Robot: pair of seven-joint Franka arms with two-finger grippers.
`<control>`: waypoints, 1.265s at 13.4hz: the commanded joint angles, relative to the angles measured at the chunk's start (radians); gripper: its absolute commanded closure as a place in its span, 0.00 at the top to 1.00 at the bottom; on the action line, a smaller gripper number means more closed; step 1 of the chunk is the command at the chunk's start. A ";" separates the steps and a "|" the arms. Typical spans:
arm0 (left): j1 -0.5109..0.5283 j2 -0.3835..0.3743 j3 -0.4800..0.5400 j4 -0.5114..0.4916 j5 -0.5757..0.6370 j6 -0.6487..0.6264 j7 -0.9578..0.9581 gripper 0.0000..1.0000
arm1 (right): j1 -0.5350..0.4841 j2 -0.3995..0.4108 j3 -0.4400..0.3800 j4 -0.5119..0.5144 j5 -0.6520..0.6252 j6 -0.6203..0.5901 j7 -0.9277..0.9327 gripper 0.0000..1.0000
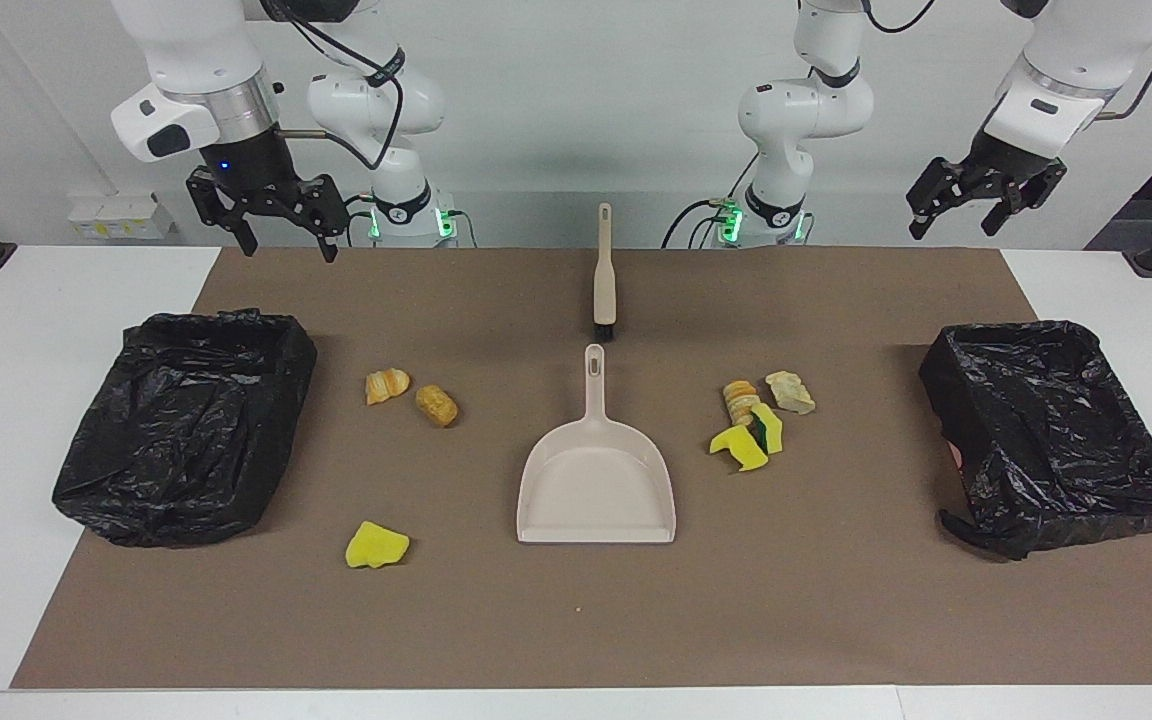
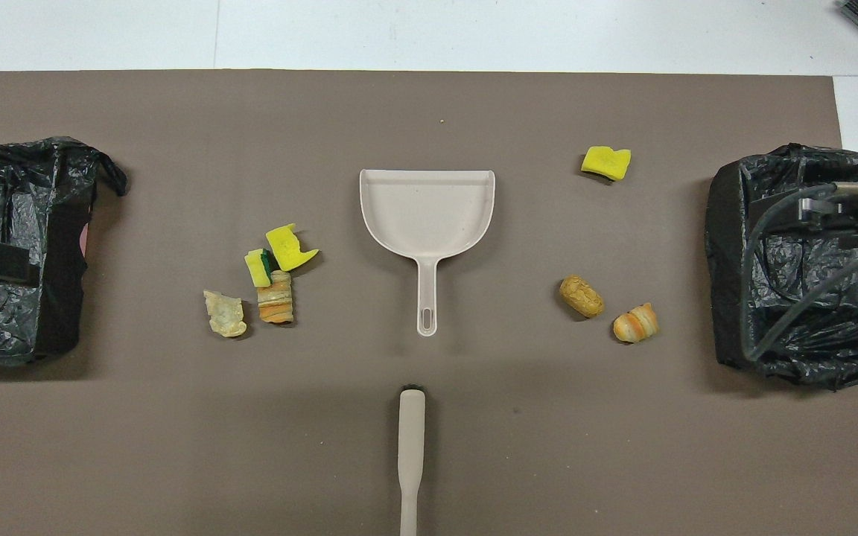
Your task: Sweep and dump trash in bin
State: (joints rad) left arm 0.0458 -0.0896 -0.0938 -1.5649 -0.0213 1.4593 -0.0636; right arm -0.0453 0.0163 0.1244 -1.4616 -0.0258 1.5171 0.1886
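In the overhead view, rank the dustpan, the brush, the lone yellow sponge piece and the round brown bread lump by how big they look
1. Dustpan, clearly largest.
2. Brush, long but thin, and cut off by the picture's edge, so its full size is unsure.
3. Lone yellow sponge piece and round brown bread lump: these look about alike, too close to rank.

No text, label or number is legible anywhere.

My arms wear glossy white plastic shells. Below me lies a matt brown paper-like mat [image 1: 576, 610]. The dustpan [image 1: 596, 480] is smooth beige plastic, and so is the brush [image 1: 604, 270] handle. Both bins [image 1: 186, 420] carry crinkled, shiny black plastic liners. The trash [image 1: 748, 420] looks spongy and crusty.
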 commanded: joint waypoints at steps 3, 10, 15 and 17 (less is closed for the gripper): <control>-0.004 -0.030 0.000 -0.037 -0.011 0.015 0.002 1.00 | -0.005 -0.009 0.004 -0.002 0.012 0.009 0.014 1.00; -0.110 -0.143 -0.010 -0.256 -0.012 0.090 -0.008 1.00 | 0.002 -0.010 0.004 -0.002 0.017 0.009 0.017 1.00; -0.373 -0.209 -0.014 -0.452 -0.012 0.203 -0.227 1.00 | -0.013 -0.007 0.003 -0.003 0.021 0.023 0.012 1.00; -0.508 -0.228 -0.014 -0.526 -0.012 0.251 -0.345 1.00 | -0.011 -0.010 -0.002 -0.006 0.017 0.028 -0.003 1.00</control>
State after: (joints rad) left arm -0.3532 -0.2560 -0.1262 -1.9813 -0.0308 1.6448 -0.3189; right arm -0.0460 0.0143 0.1217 -1.4608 -0.0254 1.5262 0.1887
